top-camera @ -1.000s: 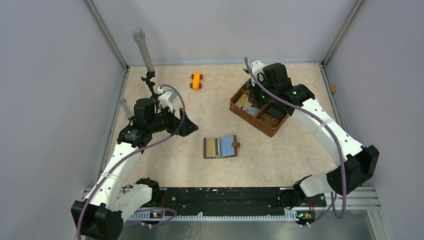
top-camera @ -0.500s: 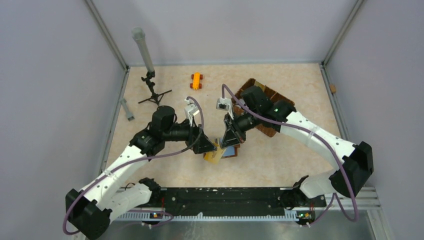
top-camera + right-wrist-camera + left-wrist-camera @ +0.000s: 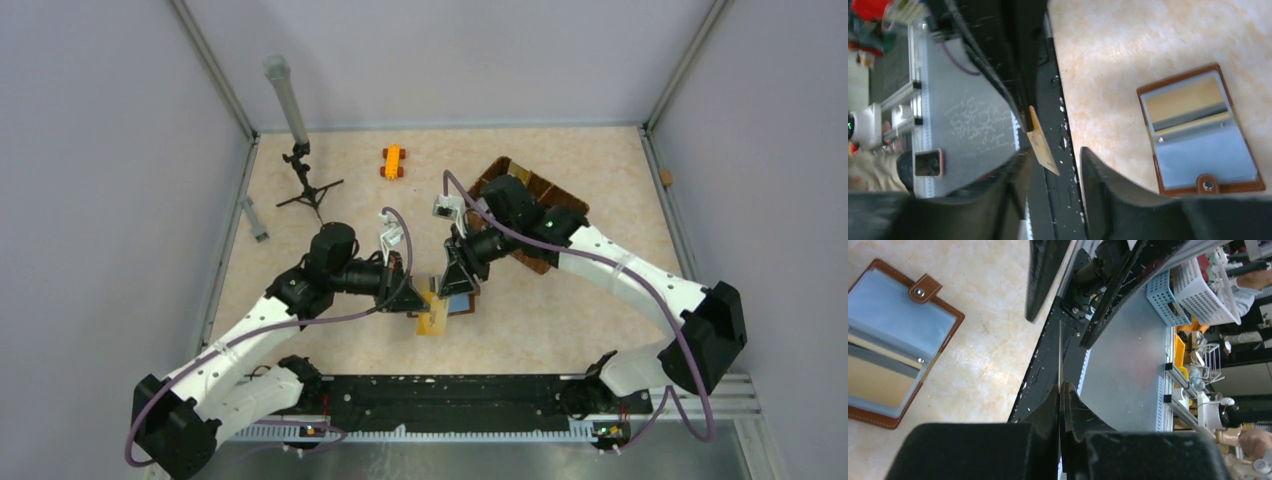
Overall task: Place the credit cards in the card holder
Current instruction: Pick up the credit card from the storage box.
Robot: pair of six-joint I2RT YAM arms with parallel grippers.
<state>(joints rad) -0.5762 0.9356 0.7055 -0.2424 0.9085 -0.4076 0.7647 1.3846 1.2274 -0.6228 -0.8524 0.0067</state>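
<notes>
Left jaws had snapped shut since half a second before, and the right jaws, which had been clamped, had eased apart: a handover! The left jaws pinched a gold card [image 3: 432, 318], seen edge-on as a thin line [image 3: 1060, 355] in the left wrist view, running straight out from the closed tips. The right jaws stood narrowly apart on either side of that same card [image 3: 1042, 148], with a gap showing on each side, so they gripped nothing. Both pairs met nose to nose over the middle of the table [image 3: 560, 310]. Below them lay the brown wallet [image 3: 462, 302], mostly hidden from above. It was spread open and flat [image 3: 895, 345] with its blue pockets up and its snap tab [image 3: 924, 288] sticking out from one edge. A tan-gold panel showed in one pocket [image 3: 1185, 97]. The card hung over the wallet's near left corner; whether it touched anything there I could not tell. Farther back, the woven basket [image 3: 505, 168] peeked out behind the right arm [image 3: 620, 270]. An orange toy car [image 3: 393, 161] and a small black tripod [image 3: 305, 188] sat well apart towards the far left.
</notes>
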